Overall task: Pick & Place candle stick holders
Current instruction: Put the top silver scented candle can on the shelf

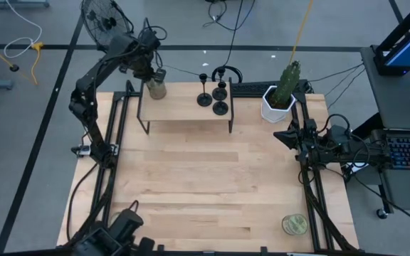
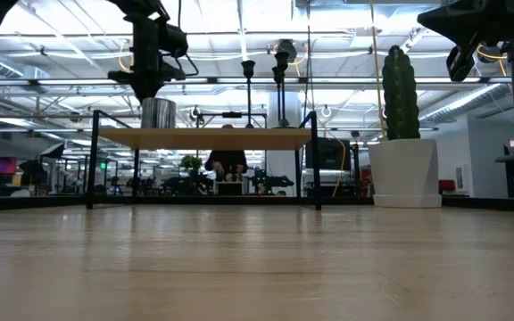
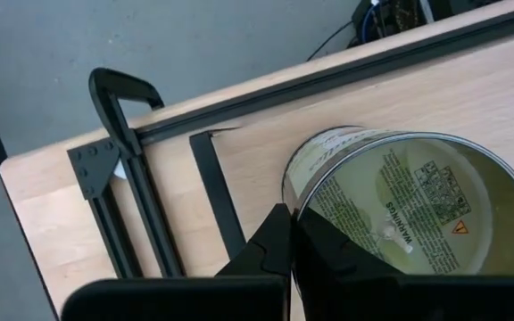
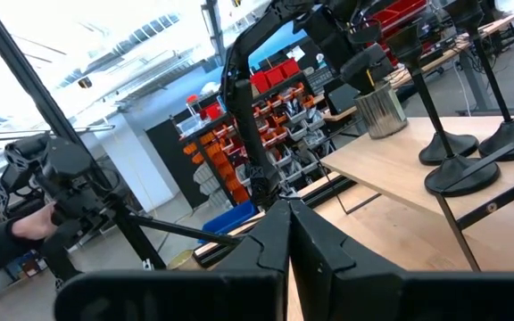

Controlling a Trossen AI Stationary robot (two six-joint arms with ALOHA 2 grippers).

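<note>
Holders: three black holders (image 1: 213,96) stand upright on the shelf (image 1: 184,107), top centre of the overhead frame.
Left gripper: left gripper (image 1: 150,71), fingers closed on the rim, holds the jar (image 1: 156,87) at the shelf's left end.
Right gripper: right gripper (image 1: 285,135), closed and empty, waits at right centre.
Relation: holders lie right of the left gripper, along the shelf; it looks the nearer arm.

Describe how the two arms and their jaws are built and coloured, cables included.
Both arms are dark, near-black, built from slim jointed links with chunkier joint housings. The left arm shows a black cable running along it; black cables also loop around the right arm. Each wrist view shows a wide black bar carrying two matte black wedge-shaped fingers tapering to a point. No markings are visible.
</note>
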